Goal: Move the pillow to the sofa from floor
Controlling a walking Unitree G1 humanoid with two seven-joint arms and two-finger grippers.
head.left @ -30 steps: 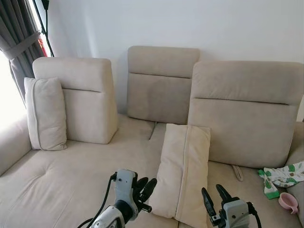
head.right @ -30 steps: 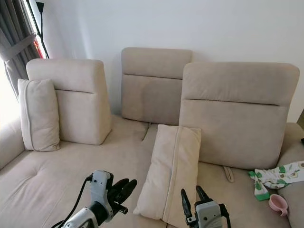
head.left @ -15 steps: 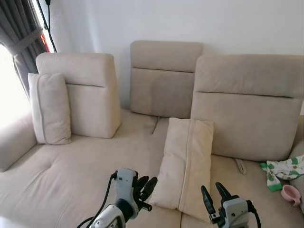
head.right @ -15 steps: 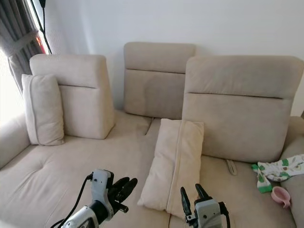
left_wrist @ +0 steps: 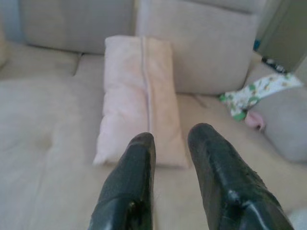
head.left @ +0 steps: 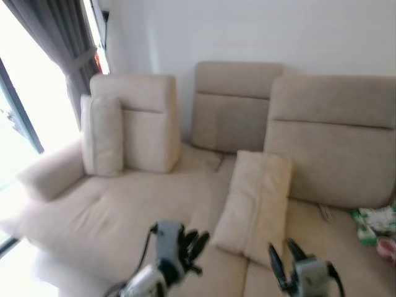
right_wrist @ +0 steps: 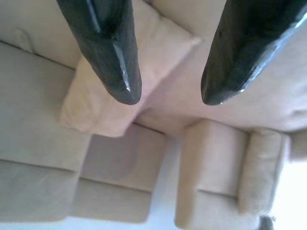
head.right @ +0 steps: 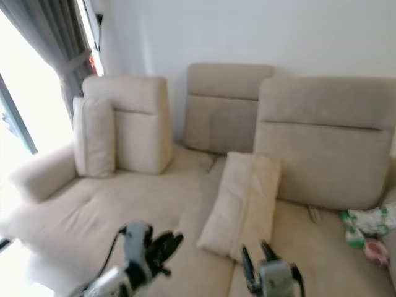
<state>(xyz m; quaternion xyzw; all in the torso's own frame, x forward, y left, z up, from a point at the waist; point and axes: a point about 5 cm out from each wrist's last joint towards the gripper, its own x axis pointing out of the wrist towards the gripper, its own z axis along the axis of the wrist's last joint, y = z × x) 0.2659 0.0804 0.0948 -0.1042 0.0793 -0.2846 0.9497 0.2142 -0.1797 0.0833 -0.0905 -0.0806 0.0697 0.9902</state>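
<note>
Here, my left gripper [head.left: 190, 242] hangs low in front of the sofa [head.left: 117, 210], its two black fingers [left_wrist: 132, 177] a narrow gap apart and closed on nothing, while my right gripper [head.left: 283, 260] hangs beside it with its fingers [right_wrist: 117, 52] spread wide, also holding nothing. Just beyond both, the pillow [head.left: 255, 201] lies on the beige seat, its top edge leaning against the large right-hand back cushion [head.left: 334, 142]; neither gripper touches it. Between my grippers and the pillow there is only bare seat fabric. Farther back a middle back cushion [head.left: 235, 105] stands against the white wall [head.left: 247, 31]. To my left, a second pillow [head.left: 102, 136] stands upright against another back cushion [head.left: 145, 120], next to the sofa's rounded arm [head.left: 46, 176]. A grey curtain [head.left: 59, 43] hangs by the bright window [head.left: 25, 93] behind that end. At the far right of the seat sit a green-and-white patterned cloth [head.left: 376, 221] and, just beside it, a small pink object [head.left: 387, 247], too blurred to tell what it is.
</note>
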